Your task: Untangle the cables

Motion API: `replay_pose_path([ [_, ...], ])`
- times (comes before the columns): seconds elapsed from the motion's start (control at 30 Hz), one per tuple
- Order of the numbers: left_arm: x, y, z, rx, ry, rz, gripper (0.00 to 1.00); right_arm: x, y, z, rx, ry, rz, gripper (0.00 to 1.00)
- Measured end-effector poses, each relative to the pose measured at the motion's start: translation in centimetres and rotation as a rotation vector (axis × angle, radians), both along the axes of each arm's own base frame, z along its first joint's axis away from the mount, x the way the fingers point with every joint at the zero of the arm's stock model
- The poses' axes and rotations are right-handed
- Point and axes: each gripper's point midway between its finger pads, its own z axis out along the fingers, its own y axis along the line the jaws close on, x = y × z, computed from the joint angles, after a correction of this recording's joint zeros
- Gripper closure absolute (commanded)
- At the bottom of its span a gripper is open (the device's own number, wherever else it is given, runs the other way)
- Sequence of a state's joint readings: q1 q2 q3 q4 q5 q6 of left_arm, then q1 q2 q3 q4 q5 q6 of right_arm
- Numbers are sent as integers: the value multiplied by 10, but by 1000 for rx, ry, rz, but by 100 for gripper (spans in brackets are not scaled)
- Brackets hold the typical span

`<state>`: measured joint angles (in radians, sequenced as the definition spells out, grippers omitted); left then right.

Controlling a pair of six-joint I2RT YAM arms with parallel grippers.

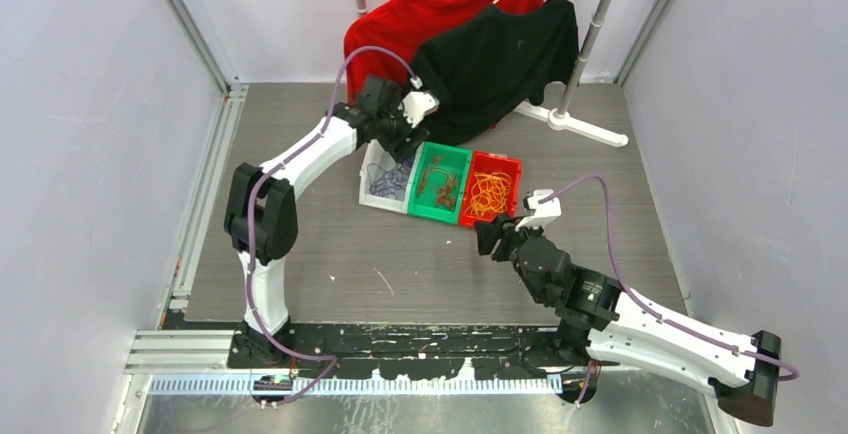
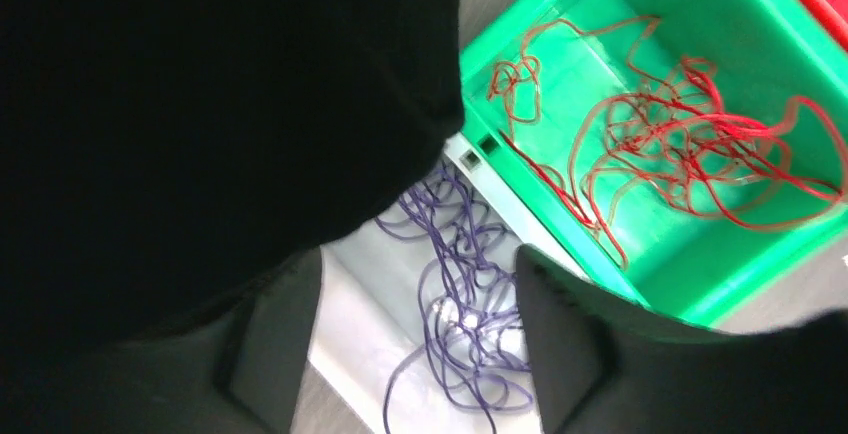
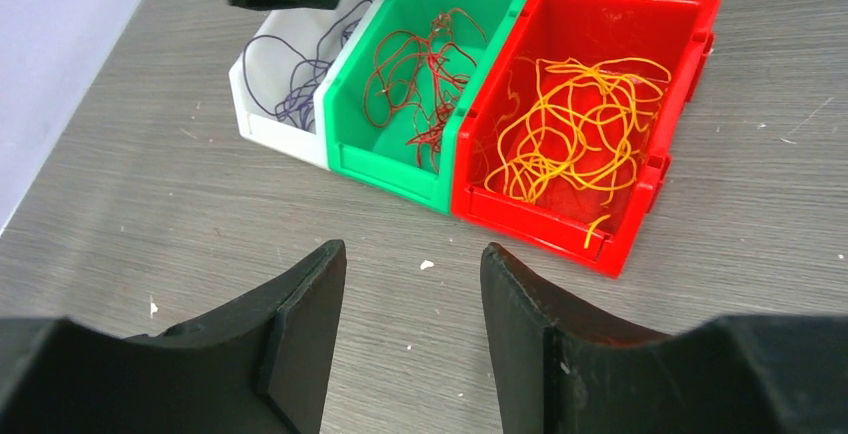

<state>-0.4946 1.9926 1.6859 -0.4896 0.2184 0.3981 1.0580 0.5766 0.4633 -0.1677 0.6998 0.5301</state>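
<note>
One table (image 1: 420,274) carries everything. 3 bins sit touching in a row mid-table: white bin (image 3: 275,139) left, green bin (image 3: 385,169) middle, red bin (image 3: 540,224) right. L end effector (image 2: 420,344) hangs over the white bin, fingers apart, nothing clamped btwn them. R end effector (image 3: 412,304) sits on the near side of the bins, fingers also apart & empty. The cables lie sorted by colour: purple cables (image 2: 460,284) in white, dark red cables (image 3: 420,84) in green, yellow-orange cables (image 3: 570,134) in red, so the job looks nearly done.

Step in hand, prob.: L arm clearing off the white bin. To do it well, lift straight up & slow w/ fingers wide, so no purple loop snags a pad and drags out. Mind the green rim just beside. The bunches look light & springy, so one hooked strand could pull the rest along.
</note>
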Motion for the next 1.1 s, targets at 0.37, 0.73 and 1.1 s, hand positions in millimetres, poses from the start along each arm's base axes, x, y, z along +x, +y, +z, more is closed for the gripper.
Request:
replay_pose_path([
  [0.37, -68, 41, 57, -32, 198, -55, 0, 14, -44, 11, -76, -21, -209, 0],
  [0.73, -93, 208, 40, -300, 72, 480, 0, 69, -197, -32, -255, -15, -867, 0],
  [1.1, -102, 236, -70, -431, 19, 702, 0, 91, -262, -99, -307, 84, -1052, 1],
])
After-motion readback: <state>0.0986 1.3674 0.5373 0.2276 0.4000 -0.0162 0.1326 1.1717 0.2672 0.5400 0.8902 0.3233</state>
